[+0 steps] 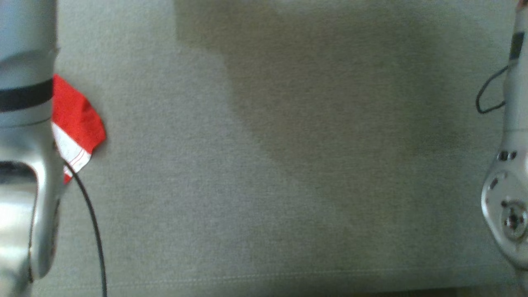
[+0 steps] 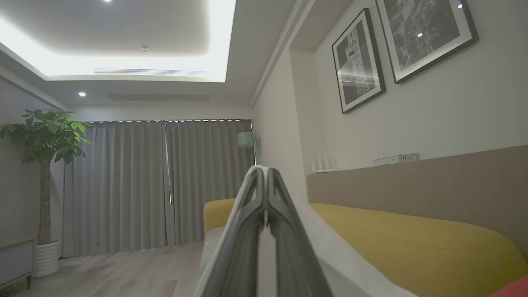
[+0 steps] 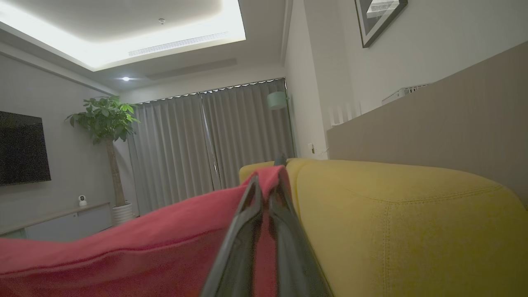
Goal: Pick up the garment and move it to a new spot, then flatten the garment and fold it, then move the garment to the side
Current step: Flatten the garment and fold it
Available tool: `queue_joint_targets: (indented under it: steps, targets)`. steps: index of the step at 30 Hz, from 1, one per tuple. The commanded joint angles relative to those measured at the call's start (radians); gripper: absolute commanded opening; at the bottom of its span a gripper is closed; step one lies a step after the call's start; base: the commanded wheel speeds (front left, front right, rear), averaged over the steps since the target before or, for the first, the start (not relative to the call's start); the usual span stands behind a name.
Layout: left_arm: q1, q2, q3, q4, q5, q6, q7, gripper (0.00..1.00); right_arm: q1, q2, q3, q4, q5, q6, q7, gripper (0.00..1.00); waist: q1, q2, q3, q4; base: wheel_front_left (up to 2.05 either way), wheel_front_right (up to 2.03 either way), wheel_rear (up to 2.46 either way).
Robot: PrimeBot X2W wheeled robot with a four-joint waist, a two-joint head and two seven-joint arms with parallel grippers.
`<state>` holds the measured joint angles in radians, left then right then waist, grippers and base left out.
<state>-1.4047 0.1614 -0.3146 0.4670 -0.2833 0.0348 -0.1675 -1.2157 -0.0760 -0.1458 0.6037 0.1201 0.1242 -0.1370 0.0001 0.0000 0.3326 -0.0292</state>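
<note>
Pinching the red garment (image 3: 123, 247) in the right hand (image 3: 268, 179) beside the yellow sofa (image 3: 392, 214); holding the left hand (image 2: 266, 170) pressed together.

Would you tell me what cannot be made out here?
Head view: most of the garment, hidden behind the left forearm and cut by the left edge.
Left wrist view: the shape of the white cloth the shut left gripper pinches; cut by the bottom edge.
Right wrist view: the garment's shape, cut by the bottom edge around the right gripper.
</note>
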Motion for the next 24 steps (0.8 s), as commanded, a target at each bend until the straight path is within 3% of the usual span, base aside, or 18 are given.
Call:
queue_joint_targets:
  steps: [1, 7, 13, 18, 24]
  targets:
    - [-0.044, 0.009, 0.014, 0.016, -0.009, -0.006, -0.020, 0.00, -0.066, 0.016, -0.007, 0.041, -0.039, 0.007, -0.027, 0.00, -0.0001, 0.0000, 0.034, 0.030, 0.00, 0.00, 0.00]
    - [0.078, -0.049, -0.006, 0.090, -0.053, -0.038, -0.074, 0.00, -0.056, 0.010, -0.044, 0.260, -0.112, 0.007, -0.090, 0.00, -0.0001, 0.0000, 0.087, 0.071, 0.00, 0.00, 0.00]
    - [0.263, -0.071, 0.007, 0.073, -0.101, -0.059, -0.092, 0.00, 0.029, -0.008, -0.097, 0.408, -0.140, 0.007, -0.118, 0.00, -0.0001, 0.0000, 0.128, 0.088, 0.00, 0.00, 0.00]
    - [0.371, -0.071, 0.050, -0.020, -0.121, -0.068, -0.094, 0.00, 0.071, -0.005, -0.104, 0.427, -0.119, 0.007, -0.124, 0.00, -0.0001, 0.0000, 0.134, 0.077, 0.00, 0.00, 0.00]
    - [0.597, -0.074, 0.110, -0.227, -0.145, -0.084, -0.094, 0.00, 0.180, 0.010, -0.066, 0.348, -0.049, 0.007, -0.124, 0.00, -0.0001, 0.0000, 0.095, 0.052, 0.00, 0.00, 0.00]
